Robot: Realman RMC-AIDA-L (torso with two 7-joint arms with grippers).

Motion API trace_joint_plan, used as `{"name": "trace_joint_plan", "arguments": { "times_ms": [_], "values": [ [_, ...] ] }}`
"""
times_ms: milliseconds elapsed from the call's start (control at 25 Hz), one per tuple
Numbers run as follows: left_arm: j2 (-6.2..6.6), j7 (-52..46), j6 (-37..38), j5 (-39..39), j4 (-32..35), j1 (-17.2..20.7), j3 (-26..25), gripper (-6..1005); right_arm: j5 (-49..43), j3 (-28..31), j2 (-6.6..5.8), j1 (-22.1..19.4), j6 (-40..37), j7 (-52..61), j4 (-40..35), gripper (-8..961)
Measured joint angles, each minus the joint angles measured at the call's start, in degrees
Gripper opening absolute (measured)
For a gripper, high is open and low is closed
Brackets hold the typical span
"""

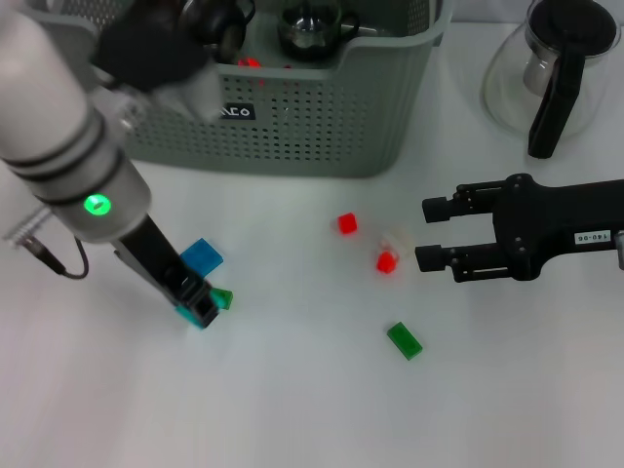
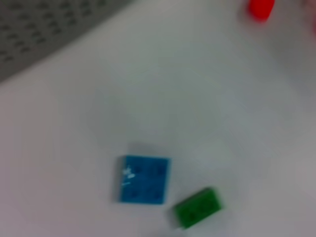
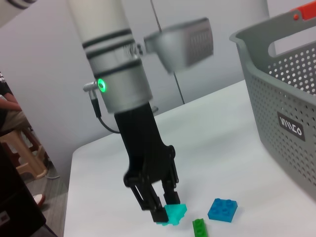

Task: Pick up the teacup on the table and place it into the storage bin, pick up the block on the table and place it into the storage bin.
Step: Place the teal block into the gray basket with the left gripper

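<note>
Left claw [image 1: 200, 308] is down at the worktop [image 1: 292, 409], and from my seat I read its fingers as pinched on a teal block [image 3: 173, 214]; the right wrist view shows that block caught between the black fingertips, touching or just above the surface. Just beside this claw, on the side toward the storage bin [image 1: 292, 127], lies a blue block [image 1: 202, 255], flat and studs up. A small green block [image 1: 223, 298] sits right against the claw's tip on the side facing my other arm. The left wrist view shows the blue and the small green block close together, corners nearly touching.

My right claw [image 1: 425, 234] is held well above the worktop, well apart from the left one, with its 2 fingers spread. Just off its fingertips are a red block [image 1: 386, 261] and a pale block [image 1: 398, 240], touching or nearly so. A 2nd red block [image 1: 347, 223] lies a little farther out from those fingertips, and another green block [image 1: 405, 340] lies nearer my side of the worktop.

Beyond both claws stands the storage bin, grey-green and perforated, with dark round objects and some red bits inside that I cannot identify. A glass teapot [image 1: 556, 68] with a black handle stands beyond the right arm, beside the bin.
</note>
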Motion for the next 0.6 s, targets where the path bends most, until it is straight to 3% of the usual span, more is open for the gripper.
{"name": "trace_joint_plan", "arguments": {
  "times_ms": [160,200,280,480,560,600],
  "values": [
    [0.88,11.55,4.93,-9.47,-5.30,-1.82,-19.19,422,0.01,-0.01,0.02,0.01,-0.05,0.11,0.01,714],
    [1.77,14.40,6.09,-11.51,-8.23,-2.72,-24.63,423,0.00,0.00,0.02,0.00,-0.06,0.12,0.00,714],
    [3.88,18.73,7.69,-15.16,-14.41,-4.13,-32.49,427,0.00,0.00,0.07,0.10,-0.07,0.13,0.00,714],
    [13.37,30.22,10.97,-28.75,-41.23,-6.63,-48.07,436,0.01,0.00,0.17,0.44,-0.07,0.15,0.00,713],
    [14.99,32.77,12.00,-32.02,-47.29,-6.59,-53.32,440,0.00,0.00,0.18,0.44,-0.07,0.14,0.00,713],
    [15.11,33.21,12.52,-33.37,-48.87,-6.35,-55.48,442,0.00,0.00,0.24,0.47,-0.07,0.08,0.00,713]
  ]
}}
